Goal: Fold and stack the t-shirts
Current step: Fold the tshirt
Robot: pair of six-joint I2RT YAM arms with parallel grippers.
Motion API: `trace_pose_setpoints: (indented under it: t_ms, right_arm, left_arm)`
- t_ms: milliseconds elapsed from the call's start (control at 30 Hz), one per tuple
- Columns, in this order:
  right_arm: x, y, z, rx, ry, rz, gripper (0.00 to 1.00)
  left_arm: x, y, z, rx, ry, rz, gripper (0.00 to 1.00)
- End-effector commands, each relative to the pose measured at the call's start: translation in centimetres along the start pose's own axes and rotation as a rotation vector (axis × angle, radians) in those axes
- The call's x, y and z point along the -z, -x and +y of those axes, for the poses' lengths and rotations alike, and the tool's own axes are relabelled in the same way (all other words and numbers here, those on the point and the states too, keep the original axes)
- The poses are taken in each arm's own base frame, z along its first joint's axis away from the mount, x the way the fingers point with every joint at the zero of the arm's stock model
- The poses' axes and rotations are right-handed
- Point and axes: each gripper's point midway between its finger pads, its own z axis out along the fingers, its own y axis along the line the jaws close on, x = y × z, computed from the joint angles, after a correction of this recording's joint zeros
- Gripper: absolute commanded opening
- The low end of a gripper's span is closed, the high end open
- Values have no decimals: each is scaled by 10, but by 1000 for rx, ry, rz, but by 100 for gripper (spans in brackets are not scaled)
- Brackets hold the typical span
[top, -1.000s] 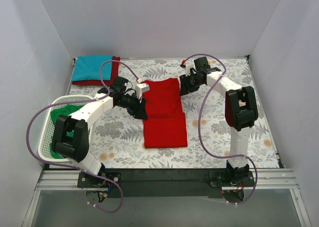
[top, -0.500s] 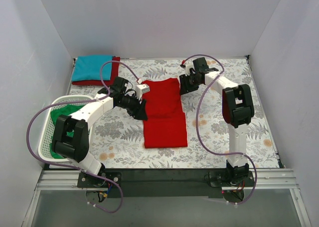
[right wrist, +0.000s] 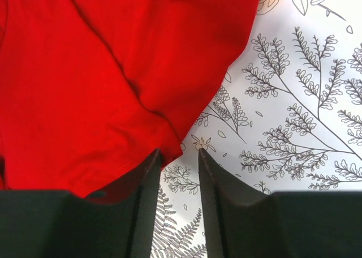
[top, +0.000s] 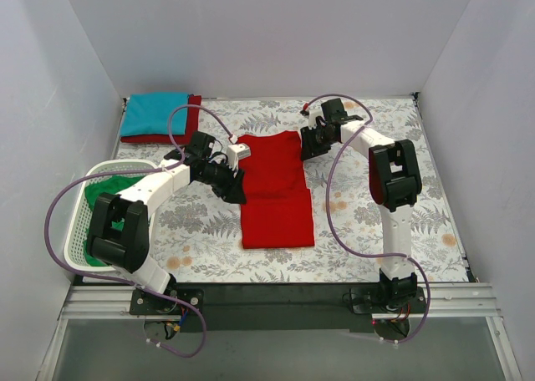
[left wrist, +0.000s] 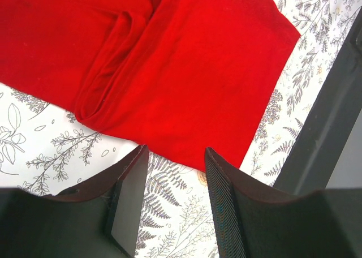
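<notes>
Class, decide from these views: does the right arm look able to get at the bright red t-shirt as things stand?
Probably yes. The right hand is closing at the edge of the bright red t-shirt, and nothing lies between them; only floral tablecloth is beside it.

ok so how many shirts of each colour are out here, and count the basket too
bright red cloth t-shirt, flat on the table: 1
teal blue folded t-shirt: 1
darker red t-shirt under the teal one: 1
green cloth shirt in the basket: 1
white plastic lattice basket: 1
total: 5
</notes>
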Motion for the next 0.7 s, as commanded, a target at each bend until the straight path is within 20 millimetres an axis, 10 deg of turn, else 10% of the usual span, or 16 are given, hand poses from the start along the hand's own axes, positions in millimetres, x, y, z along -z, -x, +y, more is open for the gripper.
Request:
trace_pose_setpoints:
  t_ms: [0, 367, 667]
  right_arm:
    - [6, 23, 5, 19, 19, -60, 37]
    - [20, 37, 30, 45, 106, -103, 1]
    - [36, 52, 67, 87, 181, -155, 1]
  left_arm:
    - [12, 11, -4, -43, 24, -51, 43]
    - [11, 8, -2, -41, 29, -43, 43]
    - [11, 6, -2, -40, 31, -41, 43]
